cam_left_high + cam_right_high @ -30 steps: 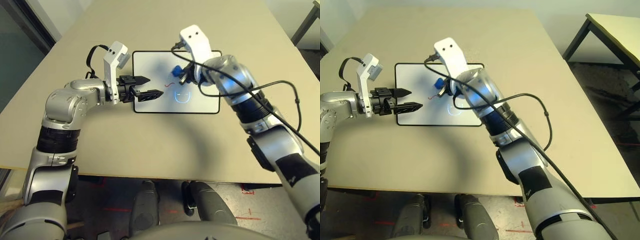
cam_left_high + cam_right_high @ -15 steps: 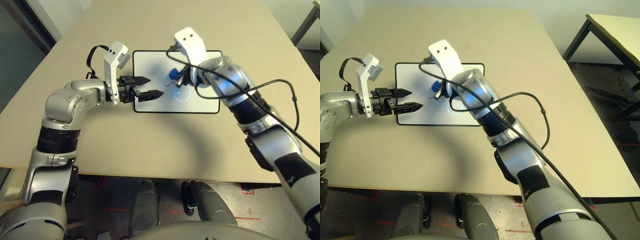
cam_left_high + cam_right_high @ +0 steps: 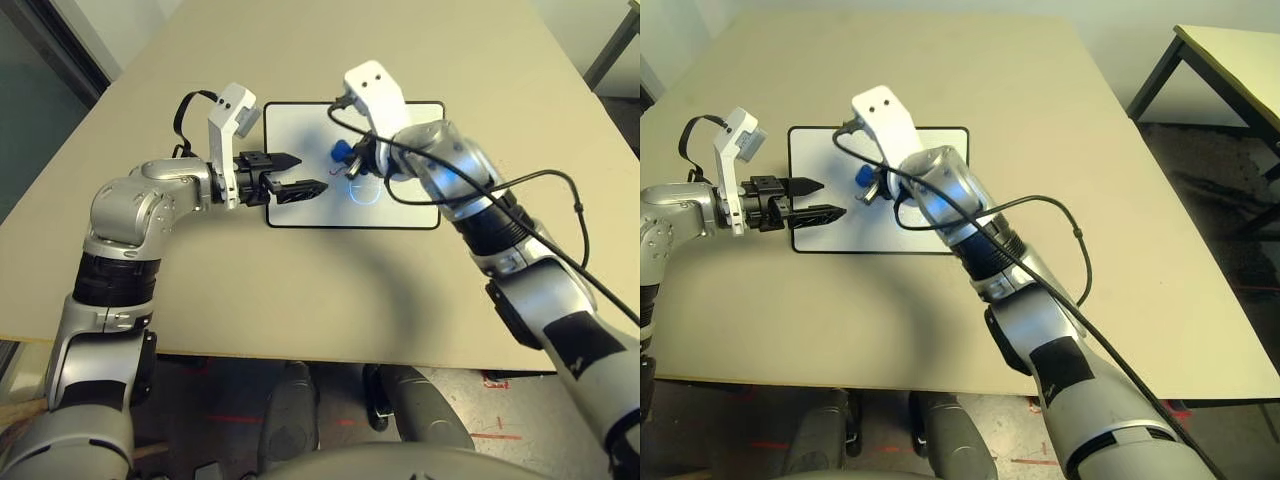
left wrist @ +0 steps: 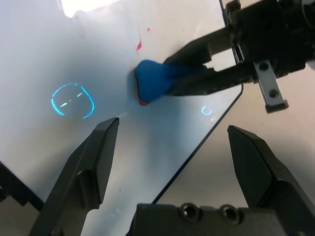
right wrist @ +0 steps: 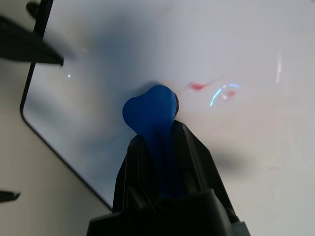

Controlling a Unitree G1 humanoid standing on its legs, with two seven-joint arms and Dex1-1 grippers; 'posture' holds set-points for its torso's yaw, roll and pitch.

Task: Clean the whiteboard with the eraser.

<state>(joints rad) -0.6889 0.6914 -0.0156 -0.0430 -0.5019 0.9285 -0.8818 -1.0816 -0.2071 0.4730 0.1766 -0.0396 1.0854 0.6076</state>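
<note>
Fingers of the right gripper (image 5: 165, 162) pinch the eraser (image 5: 150, 110), its rounded tip pressed to the whiteboard (image 3: 400, 205) near the board's middle. Over the last second the eraser has travelled across the board toward the robot's left, from just above the blue smiley (image 3: 362, 187) to a spot nearer the left gripper. The red squiggle that lay in its path a second ago is still visible in the left head view; the wrist views still show small red remnants (image 4: 139, 45) beside the eraser tip, plus a smear right at its edge (image 5: 197, 86).

Judgement: the stroke is under way, wiping is mid-way, and a few more passes over the leftover red flecks look needed (whether the blue smiley is ink or a reflection, cannot tell).

Left gripper (image 3: 300, 174) hovers at the board's left edge, fingers spread and holding nothing, in the same place as a second ago. It appears close to the frame but contact cannot be confirmed.

Board lies flat on the tan surface (image 3: 300, 290), unchanged in position.

Containers: none among these things, so nothing to report inside any.
</note>
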